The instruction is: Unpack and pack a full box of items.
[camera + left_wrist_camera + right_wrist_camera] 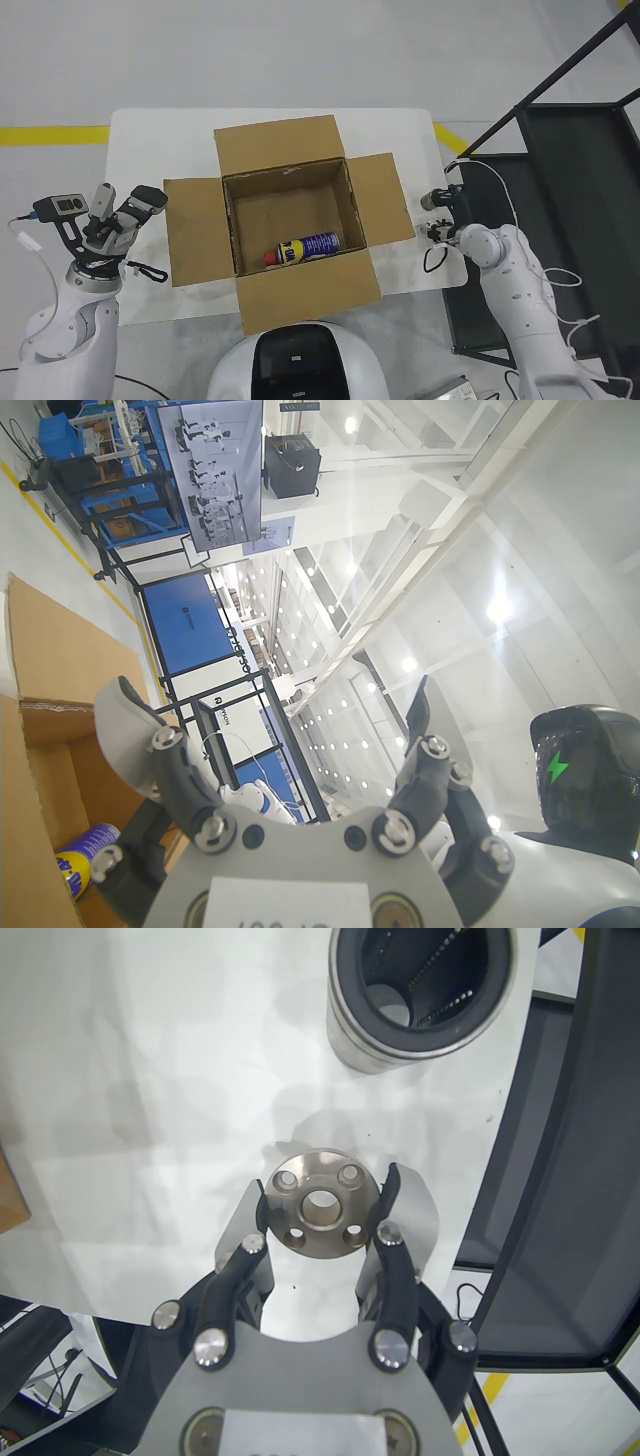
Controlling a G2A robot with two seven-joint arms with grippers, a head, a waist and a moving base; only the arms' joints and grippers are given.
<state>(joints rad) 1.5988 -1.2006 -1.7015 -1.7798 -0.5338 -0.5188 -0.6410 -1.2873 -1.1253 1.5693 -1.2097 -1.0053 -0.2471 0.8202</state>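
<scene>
The spray can [305,248] lay in the box [280,145], cap toward 9 o'clock, between the wide-spread left hand [128,202] and the right hand [325,1195] clamping a flange [322,1229].

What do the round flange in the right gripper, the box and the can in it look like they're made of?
The flange looks like metal, perhaps steel: brushed grey sheen, drilled holes. The box is matte brown cardboard with folded flaps. The spray can is probably thin metal under a glossy blue and yellow print; its red cap may be plastic.
</scene>
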